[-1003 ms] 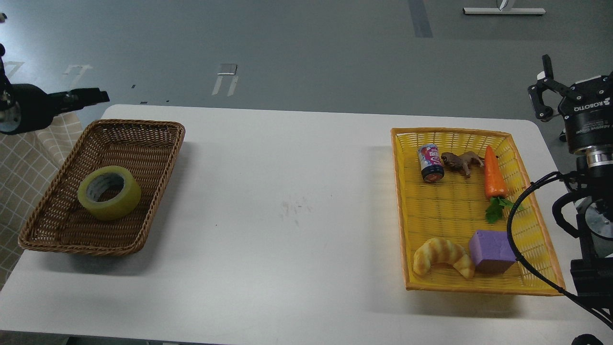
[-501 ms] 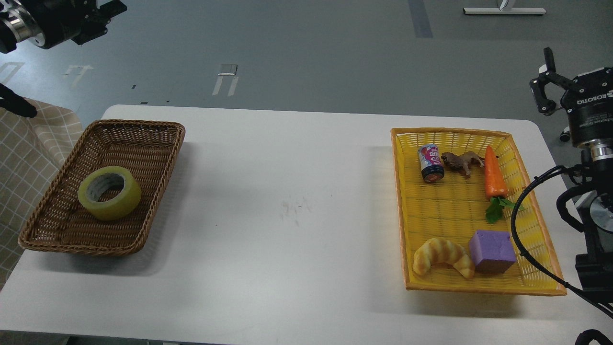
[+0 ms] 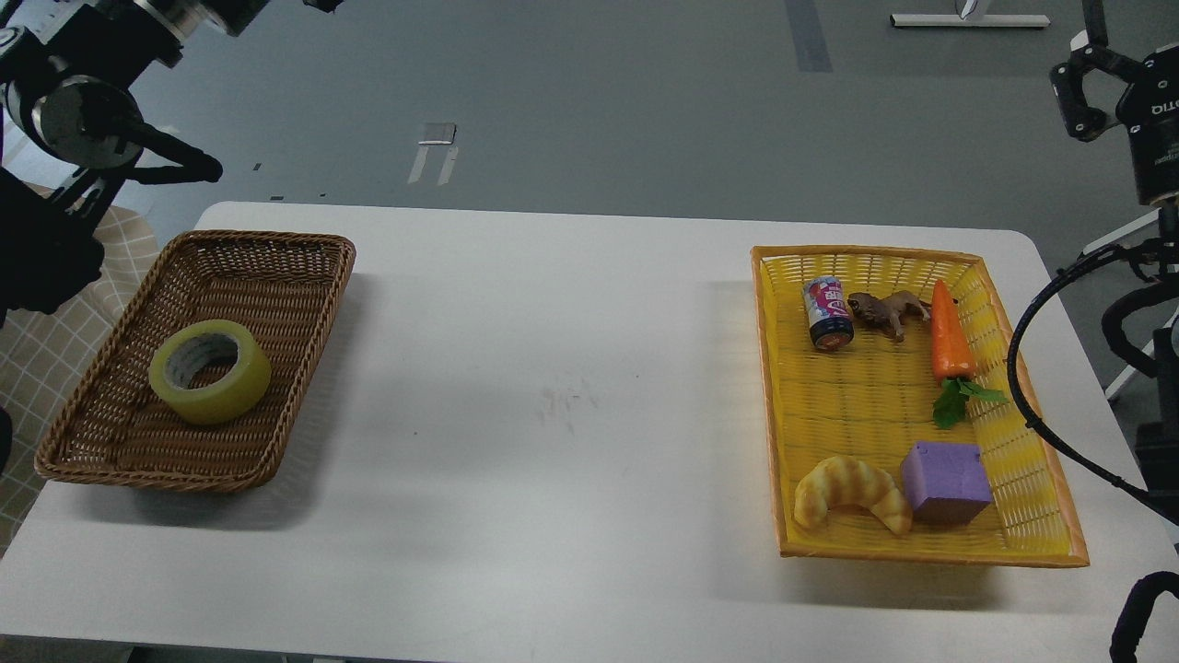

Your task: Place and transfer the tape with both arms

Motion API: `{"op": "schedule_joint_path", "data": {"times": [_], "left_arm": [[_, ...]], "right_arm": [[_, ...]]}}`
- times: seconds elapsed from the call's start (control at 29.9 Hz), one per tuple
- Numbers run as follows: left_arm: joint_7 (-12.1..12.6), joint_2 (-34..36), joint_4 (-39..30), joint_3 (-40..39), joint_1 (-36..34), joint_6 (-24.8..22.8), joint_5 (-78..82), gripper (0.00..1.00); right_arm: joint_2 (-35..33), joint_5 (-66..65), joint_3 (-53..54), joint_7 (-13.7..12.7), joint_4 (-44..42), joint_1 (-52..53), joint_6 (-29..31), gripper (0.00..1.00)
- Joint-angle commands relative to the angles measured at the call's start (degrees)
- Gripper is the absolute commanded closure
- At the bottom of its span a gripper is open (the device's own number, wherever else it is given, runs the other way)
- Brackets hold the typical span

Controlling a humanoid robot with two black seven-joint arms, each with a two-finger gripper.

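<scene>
The tape, a thick translucent yellow roll with a grey-white core, lies flat in the brown wicker basket at the left of the table. My left arm is raised at the top left, far above the basket. Only a dark tip of its gripper shows at the top edge. My right gripper is raised at the top right, beyond the table's far right corner. It is partly cut off by the edge, and its jaw gap is not readable. Neither gripper touches the tape.
A yellow plastic basket at the right holds a small can, a brown toy animal, a carrot, a croissant and a purple block. My right arm's cable loops over its right rim.
Both arms have risen. The left gripper went from beside the basket's far left up past the top edge. The right gripper moved up and right. The tape has not moved.
</scene>
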Motion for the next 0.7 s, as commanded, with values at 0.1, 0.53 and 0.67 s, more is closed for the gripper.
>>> {"op": "schedule_joint_path", "data": {"times": [0.1,0.53,0.67], "left_arm": [[0.4,-4.1,-3.3,-6.0,6.5,0.0,0.0,0.02],[0.3,-4.5,-5.1,-9.6,14.6,0.0,0.0,0.02],[0.1,-6.8,-4.4,-10.0,15.1,0.0,-0.1,0.02]], "right_arm": [[0.1,-0.2,-4.6,0.0,-5.4,5.0,0.0,0.0],[0.3,-0.1,-11.5,0.0,-8.9,7.6,0.0,0.0],[1.1,0.0,-13.8,0.0,-8.8,6.9,0.0,0.0]]}}
